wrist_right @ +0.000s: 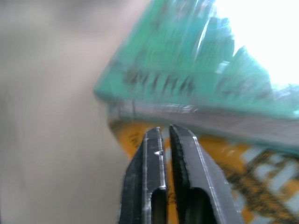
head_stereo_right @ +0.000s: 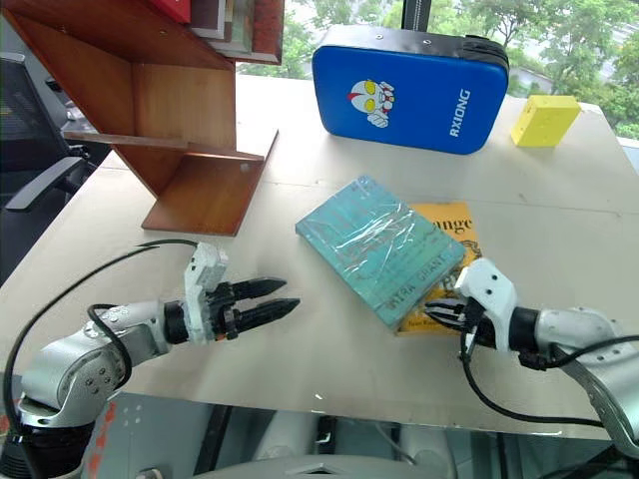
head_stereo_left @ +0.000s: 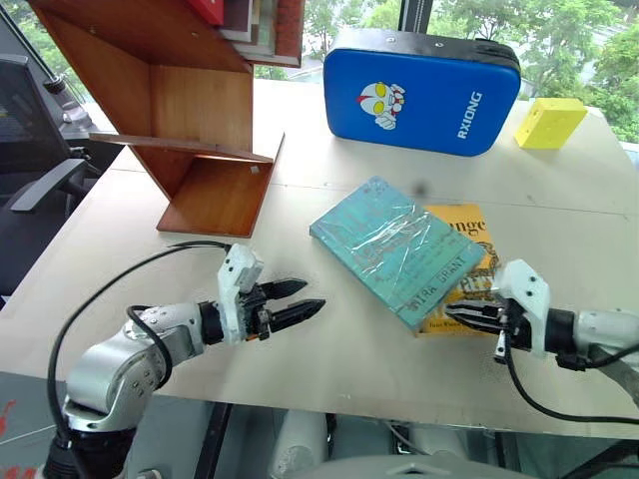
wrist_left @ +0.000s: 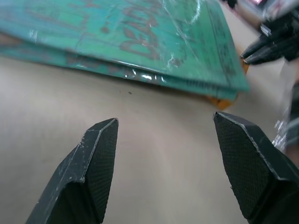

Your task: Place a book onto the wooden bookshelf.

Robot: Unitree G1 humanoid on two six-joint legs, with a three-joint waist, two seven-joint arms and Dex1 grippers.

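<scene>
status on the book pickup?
Left gripper open, short of the book. Right gripper nearly shut at its near corner. Book lies on a yellow book, nothing held. Bookshelf unblocked.

book (head_stereo_left: 399, 246): "MIRA GRANT" | blue cushion (head_stereo_left: 422, 92): "RXIONG"

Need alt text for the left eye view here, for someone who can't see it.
A thick teal-green plastic-wrapped book lies on a yellow book on a beige table. The open left gripper and the right gripper flank the books. Behind stand a reddish-brown wooden bookshelf, a blue padded cushion and a yellow block.
</scene>
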